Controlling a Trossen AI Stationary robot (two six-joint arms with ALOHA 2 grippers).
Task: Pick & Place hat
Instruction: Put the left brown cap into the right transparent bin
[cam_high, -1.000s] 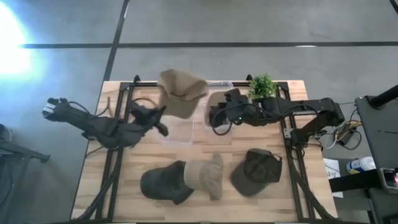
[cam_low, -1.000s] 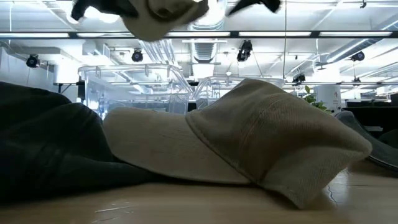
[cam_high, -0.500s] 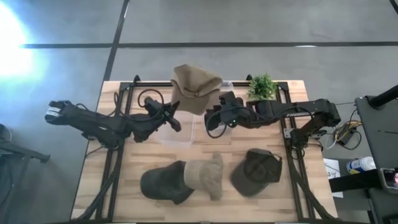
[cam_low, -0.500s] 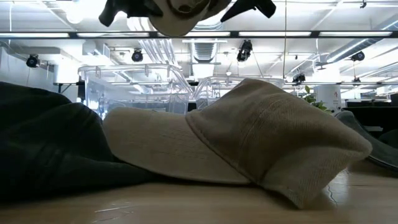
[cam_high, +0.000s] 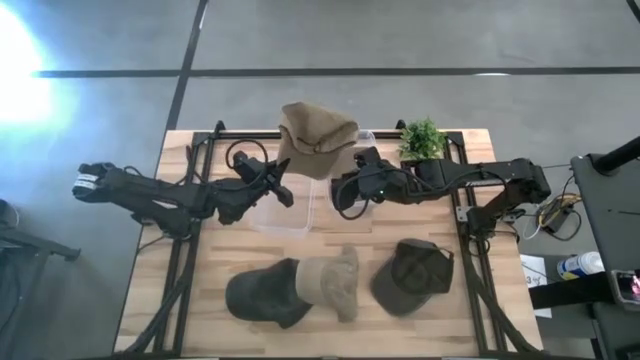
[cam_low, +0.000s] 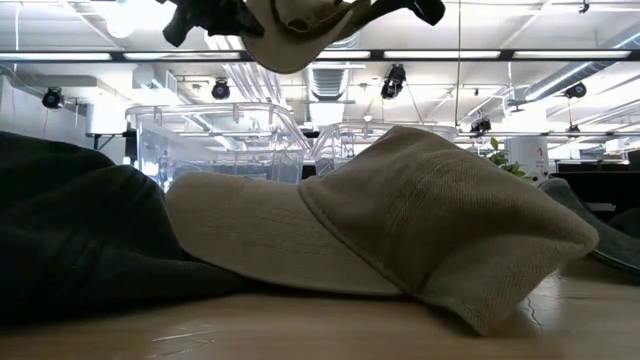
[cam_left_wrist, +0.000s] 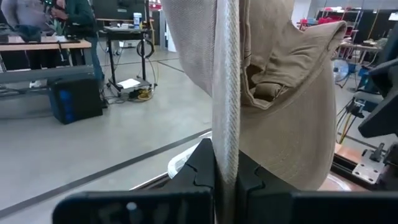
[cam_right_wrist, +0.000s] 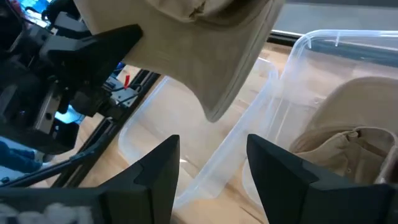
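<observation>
A tan cap (cam_high: 316, 135) is up in the air over two clear plastic bins (cam_high: 285, 212), carried by my left gripper (cam_high: 280, 190), which reaches in from the table's left and is shut on the cap. The low view shows the cap (cam_low: 300, 25) high above the table. My right gripper (cam_right_wrist: 211, 180) is open and holds nothing; it hovers over the bins just right of the cap. The right-hand bin (cam_right_wrist: 323, 81) has another tan hat (cam_right_wrist: 345, 146) lying inside. My left gripper pinches the tan cap's brim (cam_left_wrist: 225, 137) by its edge between the two fingers. The brim runs edge-on out from the fingers, with the crown (cam_left_wrist: 286, 106) beyond it. The fingers come roughly level from the table's left. The cap is lifted clear, above the bins.
Three hats lie on the table's near half: a dark green one (cam_high: 262, 293), a tan one (cam_high: 332, 281) overlapping it, and a dark olive one (cam_high: 412, 275). A small potted plant (cam_high: 422, 138) stands at the far edge, right of the bins.
My left gripper has carried the tan cap toward the table's right and far edge, from above the left bin to over the line between the two bins. The cap has tipped in the hold. The grip has stayed shut.
</observation>
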